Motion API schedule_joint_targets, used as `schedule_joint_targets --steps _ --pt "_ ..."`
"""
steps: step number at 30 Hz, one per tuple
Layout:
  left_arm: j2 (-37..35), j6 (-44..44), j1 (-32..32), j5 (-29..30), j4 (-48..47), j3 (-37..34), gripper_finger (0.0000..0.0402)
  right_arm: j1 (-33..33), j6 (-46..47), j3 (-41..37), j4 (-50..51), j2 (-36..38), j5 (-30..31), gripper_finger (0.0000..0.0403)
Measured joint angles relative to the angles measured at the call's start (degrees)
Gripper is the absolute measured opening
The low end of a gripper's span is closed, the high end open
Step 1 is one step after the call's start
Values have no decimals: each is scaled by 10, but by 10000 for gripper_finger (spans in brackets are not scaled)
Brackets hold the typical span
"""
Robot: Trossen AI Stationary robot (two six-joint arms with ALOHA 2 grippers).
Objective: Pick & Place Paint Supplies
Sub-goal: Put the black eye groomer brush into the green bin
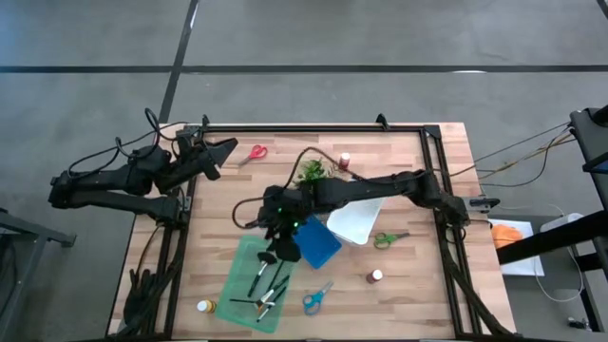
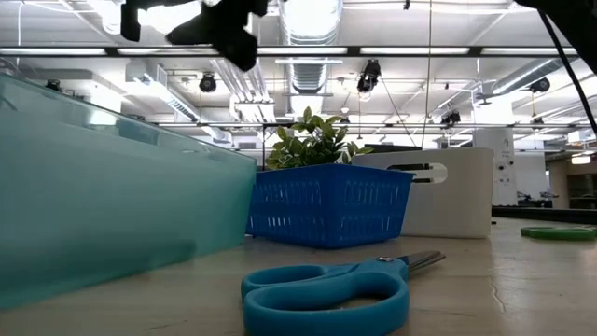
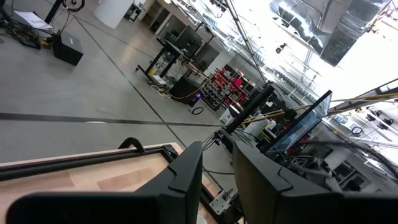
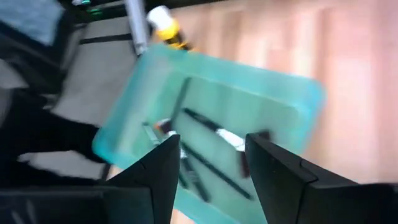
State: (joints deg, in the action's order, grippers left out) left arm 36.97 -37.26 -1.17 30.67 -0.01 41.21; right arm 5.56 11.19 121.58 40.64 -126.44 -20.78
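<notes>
A: What holds what on the counter (image 1: 408,294)?

B: In the high view, a green tray (image 1: 249,281) sits at lower centre with several thin dark-handled brushes (image 1: 264,285) lying loose inside. Just to its right is a blue basket (image 1: 318,243); I can't tell what is in it. Behind that is a white bin (image 1: 357,220).

A: And the gripper over the tray?

B: The right gripper (image 1: 275,249) hangs above the tray's upper end, fingers apart and empty; its wrist view looks down on the brushes between them.

A: The rest of the supplies?

B: Blue scissors (image 1: 316,298) lie right of the tray, green scissors (image 1: 388,238) right of the white bin, red scissors (image 1: 253,153) at upper left. A white-capped yellow bottle (image 1: 202,306) stands left of the tray, a white-capped bottle (image 1: 376,275) at lower right, another bottle (image 1: 344,160) near the plant (image 1: 313,171).

A: The left gripper (image 1: 220,152)?

B: At the upper left edge, fingers slightly apart, holding nothing.
</notes>
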Motion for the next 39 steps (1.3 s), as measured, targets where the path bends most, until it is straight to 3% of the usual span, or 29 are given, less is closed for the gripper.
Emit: schedule_joint_targets --steps 6,10,16,22,28,33,39 --pt "0 0 -1 0 3 0 99 -35 -24 -1 64 62 66 179" --pt "0 0 -1 0 4 0 99 -70 -46 -15 133 118 154 179" --pt "0 0 -1 0 5 0 99 -157 -9 -96 173 249 246 179" --pt "0 0 -1 2 4 0 99 -245 42 -230 179 390 253 179" --pt "0 1 -1 13 2 0 99 -286 111 -401 178 490 253 179" --pt "0 2 -2 24 2 0 99 -306 186 -525 151 518 239 179" --pt "0 0 -4 26 2 0 99 -338 293 -616 80 515 156 179"
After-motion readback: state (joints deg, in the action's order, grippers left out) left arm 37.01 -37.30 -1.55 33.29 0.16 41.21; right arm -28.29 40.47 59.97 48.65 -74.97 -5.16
